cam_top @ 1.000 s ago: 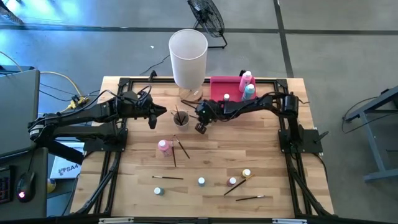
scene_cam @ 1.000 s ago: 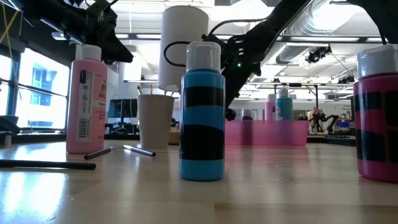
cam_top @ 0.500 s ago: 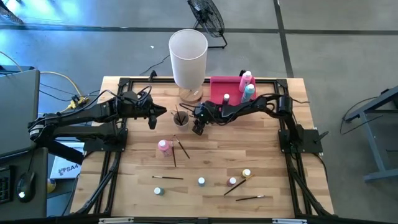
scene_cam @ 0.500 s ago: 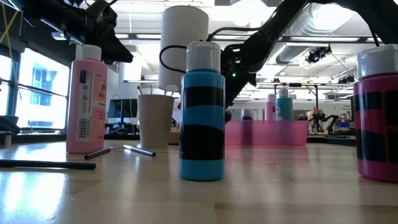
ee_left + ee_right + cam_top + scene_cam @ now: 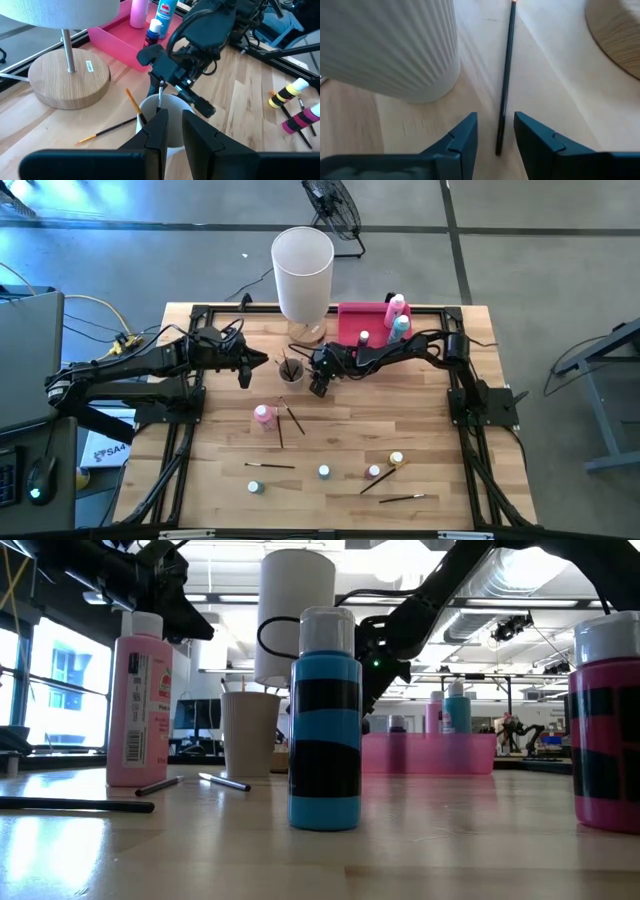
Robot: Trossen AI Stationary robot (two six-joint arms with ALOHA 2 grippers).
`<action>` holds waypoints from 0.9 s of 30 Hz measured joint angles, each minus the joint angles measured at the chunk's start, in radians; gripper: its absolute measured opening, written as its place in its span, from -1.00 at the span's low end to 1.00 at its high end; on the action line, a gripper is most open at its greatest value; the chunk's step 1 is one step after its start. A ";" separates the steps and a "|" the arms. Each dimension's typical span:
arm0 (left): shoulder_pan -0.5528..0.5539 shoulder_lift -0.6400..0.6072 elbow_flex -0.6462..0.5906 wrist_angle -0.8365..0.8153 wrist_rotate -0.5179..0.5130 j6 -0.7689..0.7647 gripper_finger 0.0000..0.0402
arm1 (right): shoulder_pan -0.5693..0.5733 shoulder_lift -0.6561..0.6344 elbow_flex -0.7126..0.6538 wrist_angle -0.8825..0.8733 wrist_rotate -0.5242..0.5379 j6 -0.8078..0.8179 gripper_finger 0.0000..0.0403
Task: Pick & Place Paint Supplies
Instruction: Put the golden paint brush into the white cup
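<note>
A thin dark paintbrush (image 5: 504,75) lies flat on the table between the ribbed white cup (image 5: 390,45) and the lamp's wooden base (image 5: 620,35). My right gripper (image 5: 495,132) is low over the brush's near end, open, one finger on each side and clear of it. In the high view it (image 5: 318,386) is just right of the cup (image 5: 290,370), which holds brushes. My left gripper (image 5: 174,131) waits left of the cup with a slim bare gap between its fingers. Loose bottles and brushes, such as a pink bottle (image 5: 263,415), stand or lie on the near half.
The tall white lamp (image 5: 302,260) stands behind the cup. The pink tray (image 5: 350,318) at the far right holds three bottles (image 5: 400,326). Small bottles (image 5: 324,471) and brushes (image 5: 270,466) are scattered toward the near edge. A dark frame rims the table.
My right gripper has sunk toward the table and edged toward the cup, coming down over the lying brush. The brush, the cup and my left arm have stayed put.
</note>
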 joint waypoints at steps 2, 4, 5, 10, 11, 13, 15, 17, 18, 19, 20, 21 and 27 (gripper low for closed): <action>0.000 0.000 0.000 -0.001 0.000 0.000 -0.73 | 0.004 0.001 0.000 0.003 0.010 0.002 -0.43; 0.000 0.000 0.000 -0.001 0.000 0.000 -0.73 | 0.005 0.000 -0.001 0.004 0.019 0.002 -0.47; 0.000 0.000 0.000 -0.001 0.000 0.000 -0.73 | 0.005 0.000 -0.001 0.003 0.024 0.002 -0.49; 0.000 0.000 0.000 -0.001 0.000 0.000 -0.73 | 0.005 0.000 -0.001 -0.002 0.032 0.014 -0.67; 0.000 0.000 0.000 -0.001 0.000 0.000 -0.73 | 0.005 0.000 -0.002 -0.001 0.033 0.014 -0.70; 0.000 0.000 0.000 -0.001 0.000 0.000 -0.73 | 0.005 0.001 -0.002 -0.001 0.031 0.017 -0.78; 0.000 0.000 0.000 -0.001 0.000 0.000 -0.73 | 0.005 0.001 -0.002 -0.001 0.029 0.018 -0.84; 0.000 0.000 0.000 -0.001 0.000 0.000 -0.73 | 0.005 0.001 -0.002 -0.002 0.028 0.019 -0.91; 0.000 0.000 0.000 -0.001 0.000 0.000 -0.73 | 0.005 0.001 -0.002 -0.002 0.027 0.019 -0.94; 0.000 0.000 0.000 -0.001 0.000 0.000 -0.73 | 0.005 0.001 -0.002 -0.004 0.026 0.020 -0.96; 0.000 0.000 0.000 -0.001 0.000 0.000 -0.73 | 0.006 0.001 -0.003 -0.009 0.026 0.021 -0.97; 0.000 0.000 0.000 -0.001 0.000 0.000 -0.73 | 0.006 0.001 -0.003 -0.016 0.027 0.021 -0.97; 0.000 0.000 0.000 -0.001 0.000 0.000 -0.73 | 0.005 0.000 -0.001 -0.060 0.027 0.021 -0.98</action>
